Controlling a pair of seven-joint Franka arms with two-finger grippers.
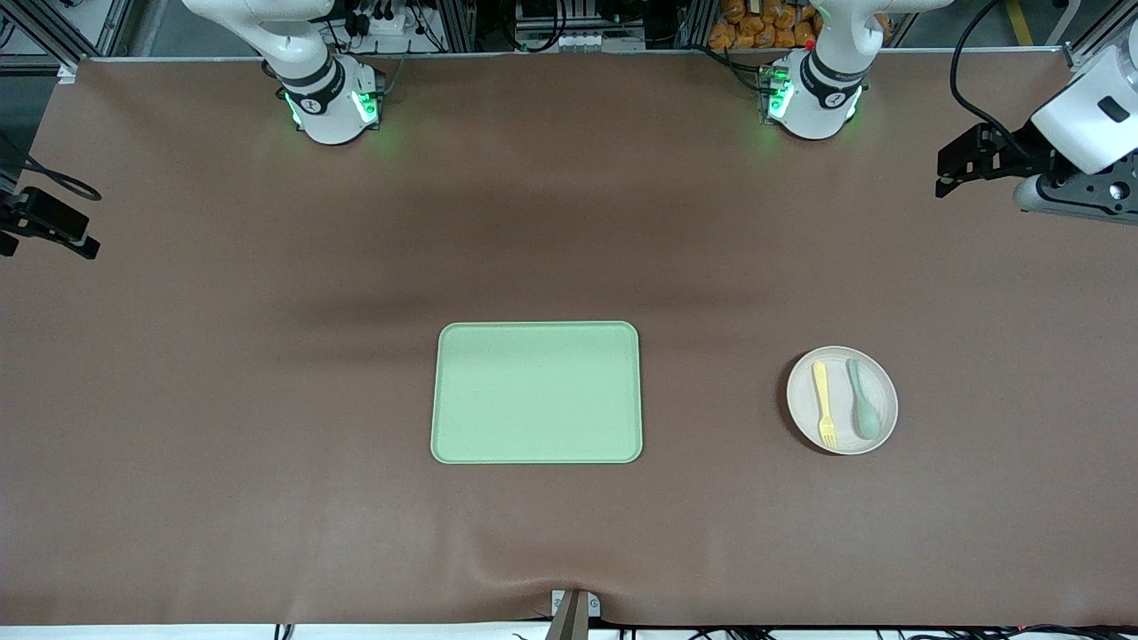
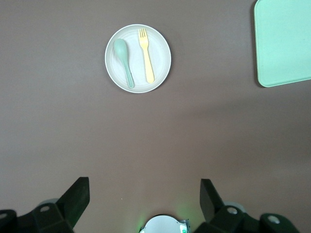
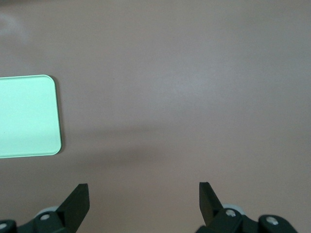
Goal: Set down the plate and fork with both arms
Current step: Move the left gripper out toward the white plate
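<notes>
The round pale plate (image 1: 803,402) lies on the table toward the left arm's end, beside the tray. The yellow fork (image 1: 824,403) and a grey-green spoon (image 1: 863,402) lie side by side on it. The left wrist view shows the same plate (image 2: 162,58) with the fork (image 2: 146,56) and the spoon (image 2: 124,58). My left gripper (image 1: 949,174) hangs open and empty over bare table at the left arm's end, its fingers (image 2: 77,194) wide apart. My right gripper (image 3: 142,191) is open and empty over bare table at the right arm's end.
A rectangular light green tray (image 1: 536,392) lies in the middle of the table, and part of it shows in both wrist views (image 2: 284,43) (image 3: 26,116). The two arm bases (image 1: 331,102) (image 1: 813,93) stand along the table's edge farthest from the front camera. Brown cloth covers the table.
</notes>
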